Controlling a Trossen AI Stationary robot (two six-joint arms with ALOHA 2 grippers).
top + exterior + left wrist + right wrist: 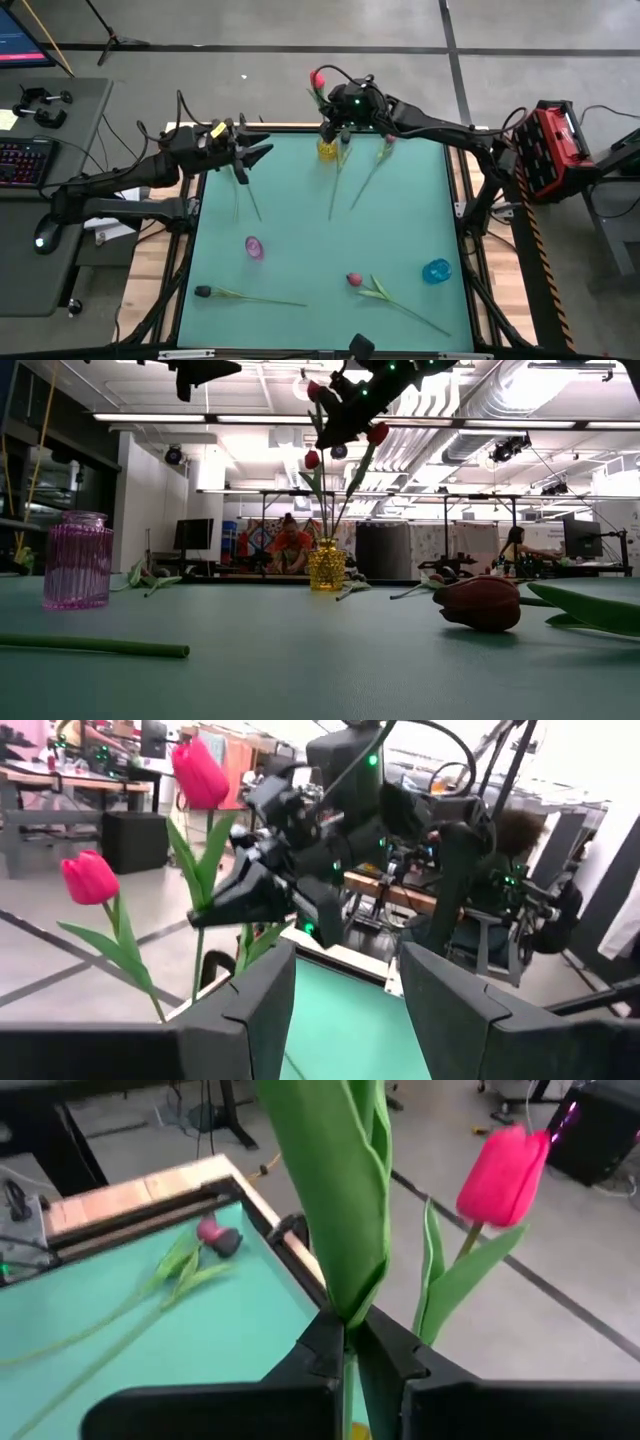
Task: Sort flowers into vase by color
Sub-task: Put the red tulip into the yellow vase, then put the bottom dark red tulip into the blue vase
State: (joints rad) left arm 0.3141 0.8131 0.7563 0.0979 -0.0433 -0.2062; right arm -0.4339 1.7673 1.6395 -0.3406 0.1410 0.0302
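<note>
High view shows the right gripper [333,128] clamped on a red tulip [318,79] above the yellow vase [328,150], seemingly holding two already, while the left gripper [262,153] waits open and several flowers [352,279] lie unsorted.

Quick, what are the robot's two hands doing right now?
Left gripper: open, holding nothing.
Right gripper: shut on a red tulip's stem, above the yellow vase.

Overhead camera looking straight down, table-height camera facing the room, both sharing the yellow vase [327,150], wrist cameras close.
</note>
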